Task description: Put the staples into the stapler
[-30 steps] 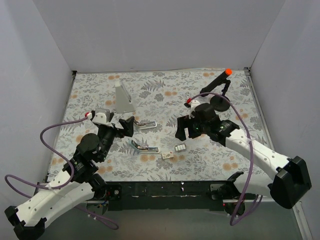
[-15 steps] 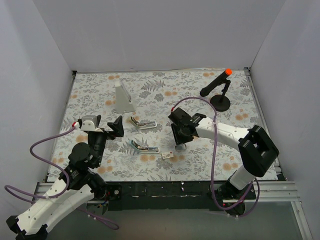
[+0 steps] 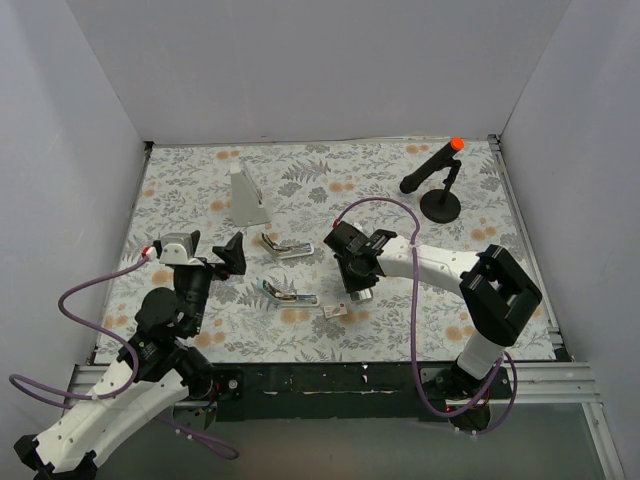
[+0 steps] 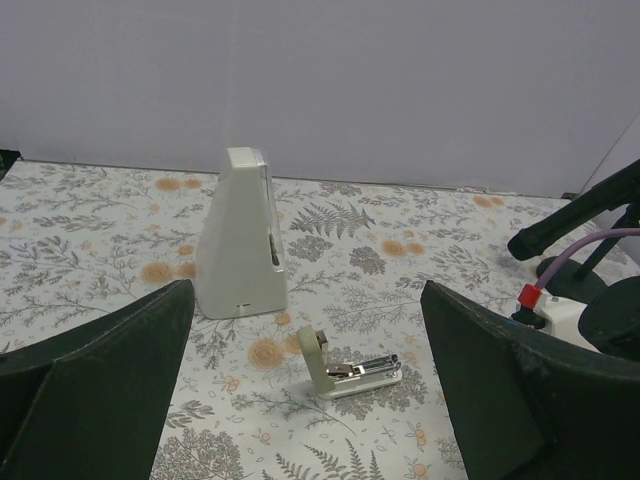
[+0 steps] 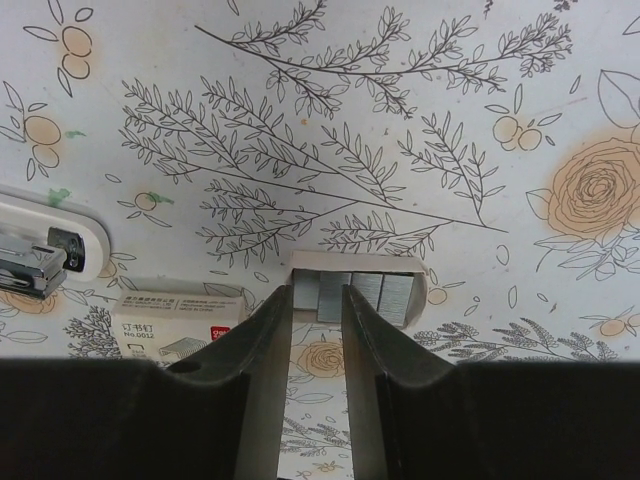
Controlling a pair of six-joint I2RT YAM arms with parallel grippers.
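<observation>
The right gripper hangs low over the small white tray, its jaws a narrow slot apart astride one of the silvery strips of staples lying inside, though whether the pads touch it cannot be told; the left gripper is spread wide and empty, well apart. Closing off-centre could tip the light tray or snap the strip, scattering pieces over the desk. The printed staple box just beside the tray is shut, its contents hidden, and the stapler lies near it
</observation>
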